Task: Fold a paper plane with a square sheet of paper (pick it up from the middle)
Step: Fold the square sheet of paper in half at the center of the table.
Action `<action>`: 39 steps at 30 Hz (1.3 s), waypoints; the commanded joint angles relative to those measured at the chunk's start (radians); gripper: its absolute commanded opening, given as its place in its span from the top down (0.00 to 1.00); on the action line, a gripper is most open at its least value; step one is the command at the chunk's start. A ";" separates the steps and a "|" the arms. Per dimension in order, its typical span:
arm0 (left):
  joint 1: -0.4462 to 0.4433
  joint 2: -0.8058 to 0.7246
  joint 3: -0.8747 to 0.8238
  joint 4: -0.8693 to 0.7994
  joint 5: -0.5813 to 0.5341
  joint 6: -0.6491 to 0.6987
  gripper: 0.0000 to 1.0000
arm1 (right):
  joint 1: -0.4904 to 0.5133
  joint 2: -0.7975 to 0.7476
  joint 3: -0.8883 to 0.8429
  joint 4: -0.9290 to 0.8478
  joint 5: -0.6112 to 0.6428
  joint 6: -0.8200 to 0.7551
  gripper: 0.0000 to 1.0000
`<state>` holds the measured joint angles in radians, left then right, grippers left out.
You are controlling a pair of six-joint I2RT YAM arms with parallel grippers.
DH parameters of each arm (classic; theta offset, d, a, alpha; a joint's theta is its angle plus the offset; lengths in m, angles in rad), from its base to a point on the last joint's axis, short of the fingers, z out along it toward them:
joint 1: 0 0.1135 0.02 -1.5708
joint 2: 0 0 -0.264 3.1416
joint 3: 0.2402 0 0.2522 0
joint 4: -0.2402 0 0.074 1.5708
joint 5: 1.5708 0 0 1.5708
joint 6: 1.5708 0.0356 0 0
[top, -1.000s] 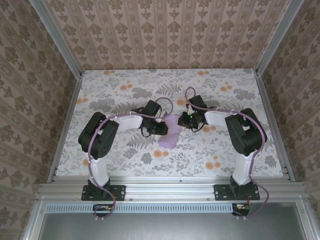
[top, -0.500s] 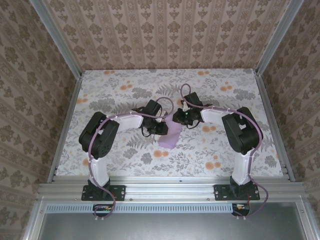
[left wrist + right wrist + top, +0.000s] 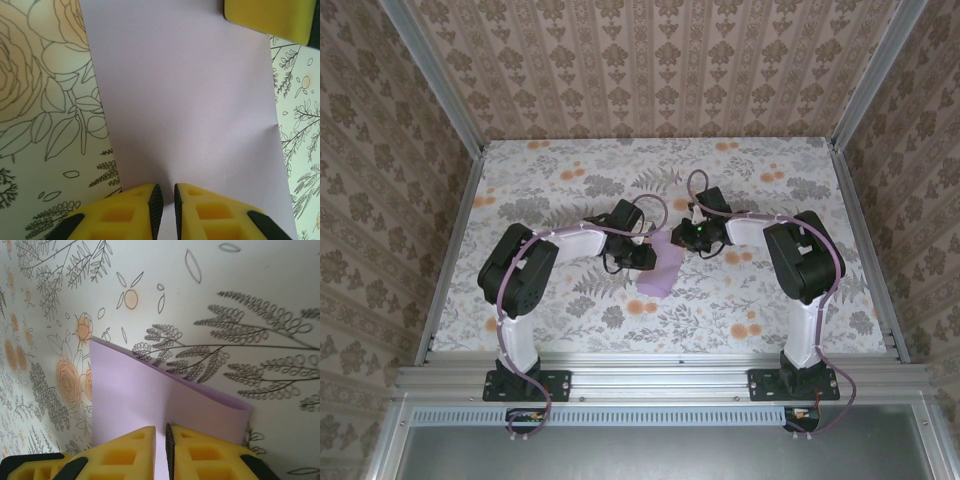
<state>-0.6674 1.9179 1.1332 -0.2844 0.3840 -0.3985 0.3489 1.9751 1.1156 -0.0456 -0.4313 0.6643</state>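
Left wrist view: the left gripper (image 3: pixel 165 207) and the right gripper (image 3: pixel 161 450) are both open over the square sheet of paper (image 3: pixel 185 100); once it is gripped, pulling apart unevenly could tear it.

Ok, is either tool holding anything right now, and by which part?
Neither holds anything: the lilac paper sheet lies under the slightly open fingers of both tools.

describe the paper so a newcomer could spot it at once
On the floral table, look at the middle. The sheet of paper is there, under the left gripper and right gripper. It is the only plain pale lilac shape amid printed flowers.
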 commanded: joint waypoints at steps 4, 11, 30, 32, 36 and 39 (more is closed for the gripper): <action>-0.007 0.072 -0.043 -0.141 -0.092 0.029 0.80 | -0.066 0.020 -0.036 0.009 0.088 -0.032 0.81; -0.008 0.072 -0.047 -0.149 -0.093 0.030 0.80 | -0.107 0.023 -0.053 0.057 0.085 -0.016 0.80; -0.009 0.081 -0.031 -0.138 -0.070 0.018 0.80 | -0.024 -0.194 -0.110 0.009 0.012 -0.015 0.78; -0.009 0.083 -0.032 -0.136 -0.065 0.018 0.80 | 0.016 -0.213 -0.139 0.024 -0.014 0.010 0.78; -0.010 0.086 -0.030 -0.132 -0.057 0.017 0.80 | 0.085 -0.238 -0.183 -0.006 0.007 0.034 0.78; -0.011 0.091 -0.024 -0.131 -0.054 0.020 0.80 | 0.117 -0.217 -0.198 0.009 0.004 0.052 0.79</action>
<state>-0.6682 1.9251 1.1427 -0.2882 0.3882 -0.3954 0.4541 1.7531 0.9398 -0.0093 -0.4252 0.6861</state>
